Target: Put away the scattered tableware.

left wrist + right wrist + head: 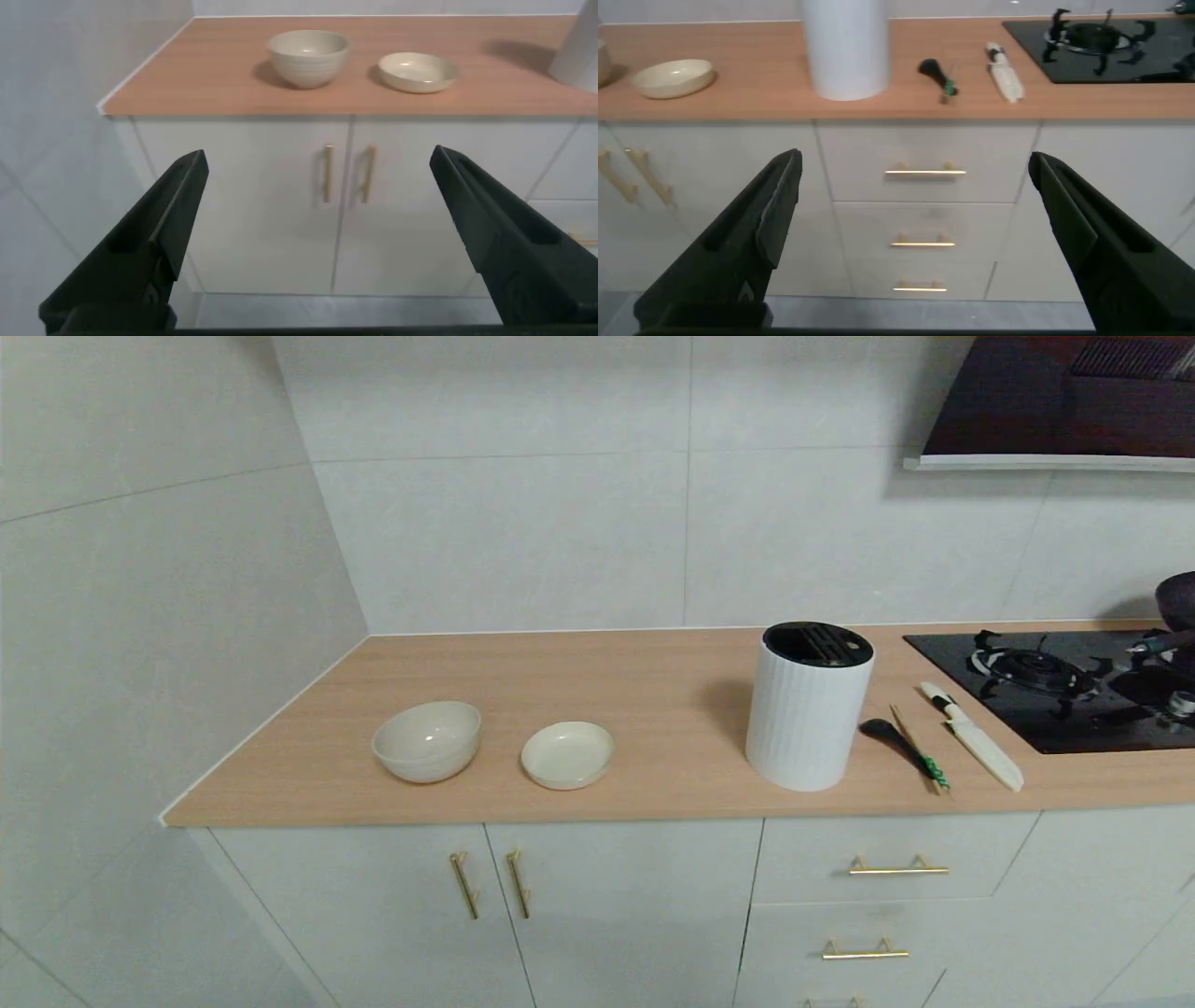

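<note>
On the wooden counter [597,672] sit a cream bowl [428,740] and a shallow cream dish [567,754], side by side at the left. A white ribbed utensil holder [808,707] with a black slotted top stands to their right. Beyond it lie a black spoon [887,733], chopsticks with a green end [920,749] and a white knife [973,749]. My left gripper [318,177] is open, low in front of the cabinet doors, well short of the bowl [308,57] and dish [417,71]. My right gripper [915,177] is open before the drawers, below the holder [844,47], spoon [931,69] and knife [1004,72].
A black gas hob [1055,686] with a dark pan [1178,602] fills the counter's right end, under a range hood [1055,401]. Tiled walls close the back and left. Below are cabinet doors [485,915] and drawers with gold handles [898,870].
</note>
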